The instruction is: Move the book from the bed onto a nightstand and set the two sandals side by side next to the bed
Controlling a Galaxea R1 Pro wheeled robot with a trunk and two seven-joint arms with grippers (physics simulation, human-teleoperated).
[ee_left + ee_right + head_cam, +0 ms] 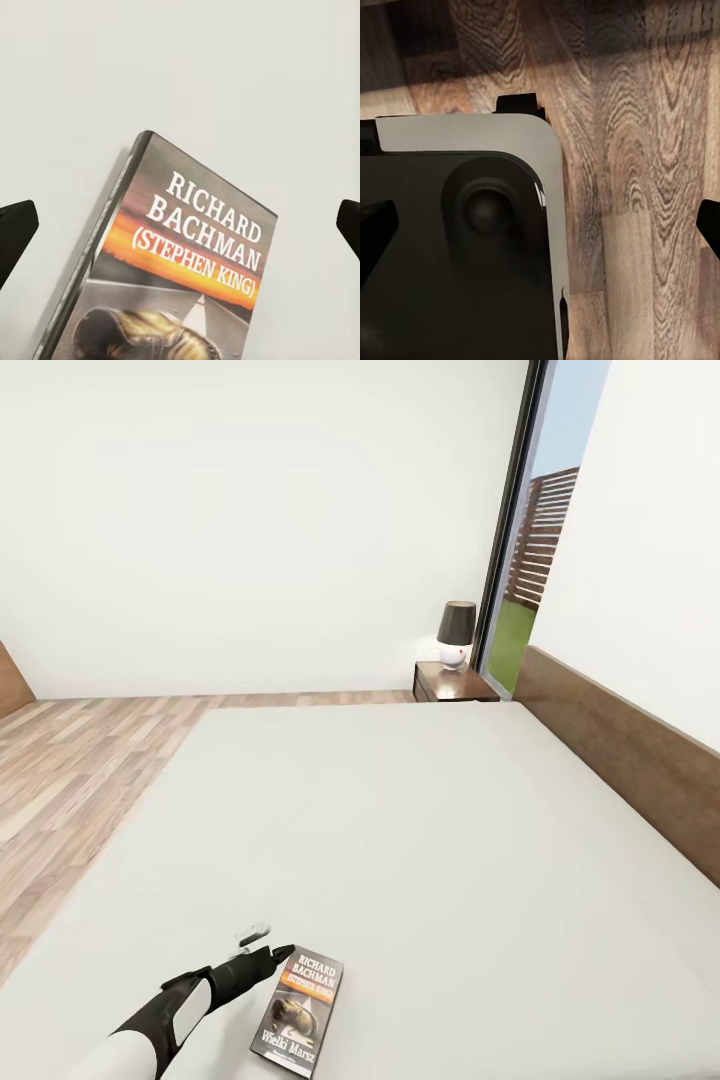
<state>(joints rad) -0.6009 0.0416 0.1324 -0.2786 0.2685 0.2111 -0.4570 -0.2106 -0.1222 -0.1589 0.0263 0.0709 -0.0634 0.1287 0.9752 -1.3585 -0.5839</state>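
The book (298, 1010) lies flat near the front edge of the bed (430, 820), its dark cover with an orange band facing up. My left gripper (268, 946) hovers open just left of the book's top corner. In the left wrist view the book (202, 247) lies below and between the spread black fingertips (16, 229), with nothing gripped. A dark nightstand (452, 682) stands beyond the bed's far corner. My right gripper (540, 229) is open over the robot's own base. The sandals are out of view.
A dark-shaded lamp (456, 632) sits on the nightstand. The brown headboard (620, 750) runs along the right side, with a tall window (535, 550) behind it. Wood-plank floor (80, 760) lies left of the bed. The robot's base (457, 247) rests on floor planks (645, 187).
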